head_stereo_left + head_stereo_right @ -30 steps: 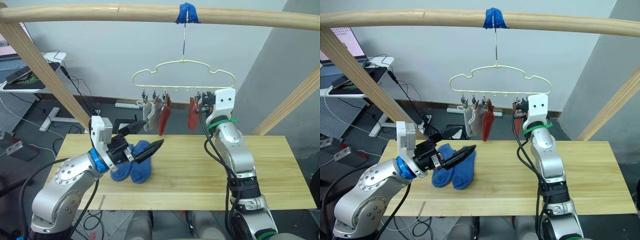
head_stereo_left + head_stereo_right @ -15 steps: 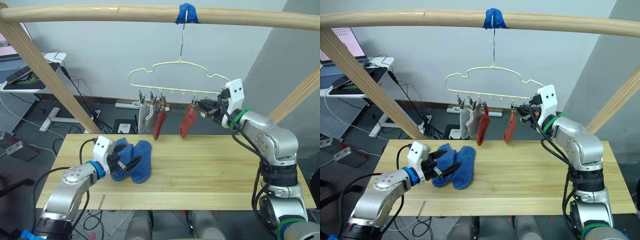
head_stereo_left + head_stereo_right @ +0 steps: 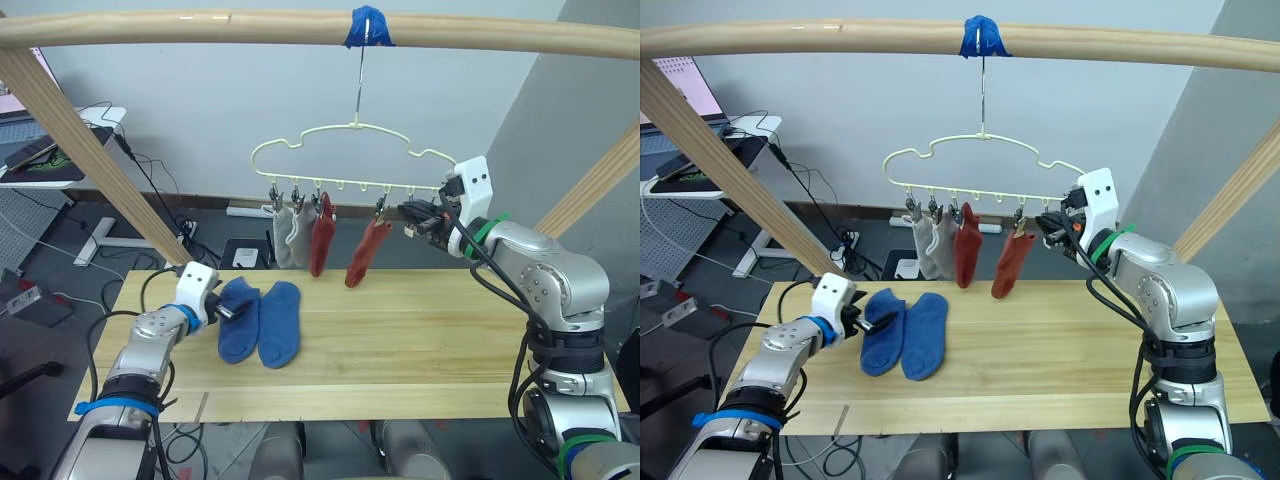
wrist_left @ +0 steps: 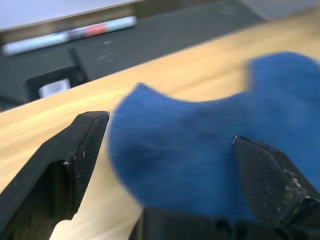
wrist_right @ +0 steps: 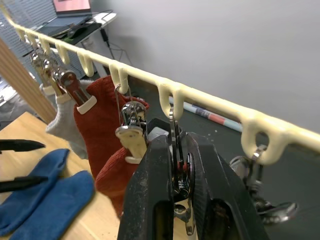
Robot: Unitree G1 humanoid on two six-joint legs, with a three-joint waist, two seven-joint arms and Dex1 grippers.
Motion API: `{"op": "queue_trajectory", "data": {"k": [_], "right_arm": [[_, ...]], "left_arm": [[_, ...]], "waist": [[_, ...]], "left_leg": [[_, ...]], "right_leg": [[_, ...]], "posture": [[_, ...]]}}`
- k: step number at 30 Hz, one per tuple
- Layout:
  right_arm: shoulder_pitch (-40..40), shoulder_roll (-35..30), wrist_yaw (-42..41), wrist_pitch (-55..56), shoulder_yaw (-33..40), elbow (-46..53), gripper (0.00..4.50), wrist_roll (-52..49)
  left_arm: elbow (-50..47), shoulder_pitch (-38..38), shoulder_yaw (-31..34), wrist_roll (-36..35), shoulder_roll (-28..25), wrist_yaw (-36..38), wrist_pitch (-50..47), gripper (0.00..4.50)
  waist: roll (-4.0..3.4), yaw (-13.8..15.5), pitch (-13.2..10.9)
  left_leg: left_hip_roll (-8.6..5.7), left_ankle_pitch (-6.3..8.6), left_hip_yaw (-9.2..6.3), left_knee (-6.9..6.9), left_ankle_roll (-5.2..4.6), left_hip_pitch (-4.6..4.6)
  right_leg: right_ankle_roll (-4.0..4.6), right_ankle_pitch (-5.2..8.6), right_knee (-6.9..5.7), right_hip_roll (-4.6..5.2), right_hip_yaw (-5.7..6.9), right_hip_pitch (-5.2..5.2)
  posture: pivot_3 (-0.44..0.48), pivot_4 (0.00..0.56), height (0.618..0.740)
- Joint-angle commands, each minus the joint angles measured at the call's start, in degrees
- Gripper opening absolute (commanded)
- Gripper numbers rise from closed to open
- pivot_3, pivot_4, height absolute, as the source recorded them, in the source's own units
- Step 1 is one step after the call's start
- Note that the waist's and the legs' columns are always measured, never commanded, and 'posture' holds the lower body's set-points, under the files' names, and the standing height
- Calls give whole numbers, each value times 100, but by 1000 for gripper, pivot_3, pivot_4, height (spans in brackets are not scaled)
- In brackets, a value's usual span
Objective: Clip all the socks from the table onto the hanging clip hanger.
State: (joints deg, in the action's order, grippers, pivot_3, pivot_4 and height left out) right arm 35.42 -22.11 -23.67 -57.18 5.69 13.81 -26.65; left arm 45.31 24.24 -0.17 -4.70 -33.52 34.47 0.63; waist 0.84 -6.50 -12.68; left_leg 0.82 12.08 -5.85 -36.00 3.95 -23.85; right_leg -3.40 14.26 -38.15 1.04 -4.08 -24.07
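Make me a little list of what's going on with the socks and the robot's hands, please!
Socks hung: two grey socks and two red socks clipped on the hanger
Socks left: two blue socks lying side by side on the table
Left end effector: open, its fingers either side of the nearer blue sock's edge
Right end effector: shut on a clip of the hanger
Hanger: hooked on a wooden rail at the blue tape

Bare desk (image 3: 440, 340) lies wide open beneath the right end effector (image 3: 408, 212); hanging socks (image 3: 318, 235) crowd its left.
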Motion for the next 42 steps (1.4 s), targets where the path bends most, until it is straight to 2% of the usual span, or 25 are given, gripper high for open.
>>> {"op": "queue_trajectory", "data": {"k": [1, 10, 13, 25, 27, 29, 32, 35, 37, 40, 42], "right_arm": [[13, -17, 50, -92, 103, 245, 135, -131], [35, -7, 148, -107, 118, 231, 135, -170], [81, -6, 202, -92, 128, 197, 135, -199], [127, 76, 240, 125, 47, -35, 135, -162], [140, 88, 239, 155, 38, -69, 135, -165], [164, 105, 224, 203, 39, -144, 135, -163], [240, 172, 238, 119, 218, -304, 135, -316], [342, 187, 137, -290, 458, -396, 135, -685], [461, 202, 121, -851, 761, -477, 135, -1120], [628, 217, 193, -1505, 1157, -569, 135, -1592], [742, 245, 252, -1945, 1433, -615, 135, -1886]], "left_arm": [[615, 332, 144, -39, 197, 76, 96, 4500], [1564, 763, 91, 113, 468, 412, 107, 4500], [1677, 689, 44, 243, 372, 441, 75, 3922], [1205, 319, 82, 333, 195, 481, 582, 349], [1074, 267, 81, 346, 165, 473, 688, 33], [462, 80, 309, 38, 147, 615, 589, 33], [-992, -321, 803, -711, 111, 914, 274, 33], [-3000, -866, 1116, -1945, 33, 1520, -1077, 33], [-4378, -1238, 1170, -2894, -295, 1843, -2329, 33], [-5599, -1457, 1258, -3967, -693, 1920, -3677, 33], [-6050, -1425, 1261, -4438, -824, 1874, -4242, 33]], "waist": [[1, -7, 1], [5, -101, 3], [6, -159, 7], [7, -183, 9], [7, -181, 9], [7, -174, 9], [9, -154, 8], [10, -120, 7], [12, -128, 5], [11, -132, 5], [9, -132, 4]], "left_leg": [[0, 0, 0, -1, 0, -1], [-3, 0, -8, -2, 0, 0], [-5, 0, -7, -6, 0, 6], [-5, -20, -6, -6, -27, 44], [-5, -21, -6, -6, -30, 44], [-5, -21, -6, -6, -30, 43], [-3, -21, -7, -4, -29, 35], [-3, -21, -13, -3, -29, 24], [-5, -21, -14, -3, -28, 19], [-5, -21, -14, -2, -29, 16], [-5, -21, -16, -2, -29, 17]], "right_leg": [[-1, 0, 1, 0, 0, 1], [-2, -1, -12, 1, 4, 2], [-3, -1, -28, 2, 1, 2], [-26, 18, -74, -1, -3, 10], [-26, 17, -75, -1, -3, 10], [-26, 17, -75, -1, -3, 9], [-17, 12, -75, 0, -2, 3], [0, 2, -74, 1, 1, -2], [2, 2, -71, 4, 3, -2], [2, 3, -69, 4, 3, -3], [-19, 19, -68, 2, 4, -3]], "posture": [[-188, 182, 740], [-200, 184, 740], [-200, 185, 740], [-167, 183, 740], [-162, 184, 740], [-151, 183, 740], [-136, 185, 740], [-128, 187, 740], [-121, 190, 740], [-121, 191, 740], [-127, 190, 740]]}}
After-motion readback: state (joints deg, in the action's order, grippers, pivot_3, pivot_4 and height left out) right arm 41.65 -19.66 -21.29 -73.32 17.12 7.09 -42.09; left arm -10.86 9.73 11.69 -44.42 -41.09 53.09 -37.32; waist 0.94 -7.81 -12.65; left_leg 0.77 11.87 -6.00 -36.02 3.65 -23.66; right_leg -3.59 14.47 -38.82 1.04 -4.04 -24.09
